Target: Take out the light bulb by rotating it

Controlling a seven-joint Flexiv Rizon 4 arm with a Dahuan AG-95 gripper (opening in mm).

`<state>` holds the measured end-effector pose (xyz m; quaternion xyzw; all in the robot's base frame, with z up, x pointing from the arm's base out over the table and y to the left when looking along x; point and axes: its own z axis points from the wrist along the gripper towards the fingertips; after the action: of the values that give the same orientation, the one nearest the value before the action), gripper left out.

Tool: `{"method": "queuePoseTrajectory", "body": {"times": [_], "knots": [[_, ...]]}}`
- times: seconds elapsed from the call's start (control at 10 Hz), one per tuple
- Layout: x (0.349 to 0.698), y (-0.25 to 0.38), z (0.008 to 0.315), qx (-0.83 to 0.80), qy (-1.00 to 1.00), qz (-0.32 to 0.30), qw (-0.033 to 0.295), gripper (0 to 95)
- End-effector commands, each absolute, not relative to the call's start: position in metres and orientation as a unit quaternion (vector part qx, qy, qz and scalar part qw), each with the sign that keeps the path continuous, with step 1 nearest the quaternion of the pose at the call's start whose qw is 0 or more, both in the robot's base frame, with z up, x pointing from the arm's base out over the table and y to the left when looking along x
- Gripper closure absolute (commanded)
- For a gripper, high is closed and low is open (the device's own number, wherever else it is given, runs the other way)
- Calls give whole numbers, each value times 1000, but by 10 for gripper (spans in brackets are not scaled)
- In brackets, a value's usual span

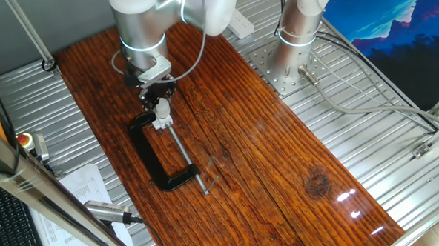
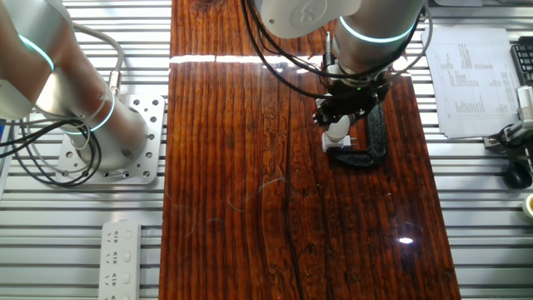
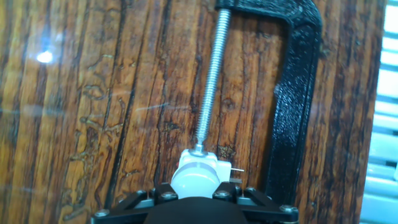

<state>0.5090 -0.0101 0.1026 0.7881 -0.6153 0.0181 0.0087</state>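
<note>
Where metal slats flank it, the wooden table (image 1: 280, 157) gleams with glare.

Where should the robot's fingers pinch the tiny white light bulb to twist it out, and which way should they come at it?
Probably on the round sides of the light bulb, coming straight down from above. It pokes up out of the white socket block, which the black clamp pins with its steel screw, so only the dome is free. The gripper sits right over it; its grip can't be seen.
</note>
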Motion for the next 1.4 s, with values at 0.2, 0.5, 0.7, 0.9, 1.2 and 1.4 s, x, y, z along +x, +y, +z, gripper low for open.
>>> {"method": "queuePoseTrajectory", "body": {"times": [0.2, 0.5, 0.7, 0.9, 1.2, 1.4], "knots": [[509, -10, 102, 807, -591, 18, 9, 950], [509, -10, 103, 825, -565, 19, 6, 950], [509, -10, 103, 832, -555, 21, 2, 950], [509, -10, 103, 841, -541, 22, 4, 950], [509, -10, 103, 855, -519, 22, 5, 950], [509, -10, 103, 866, -500, 22, 6, 950]]}}
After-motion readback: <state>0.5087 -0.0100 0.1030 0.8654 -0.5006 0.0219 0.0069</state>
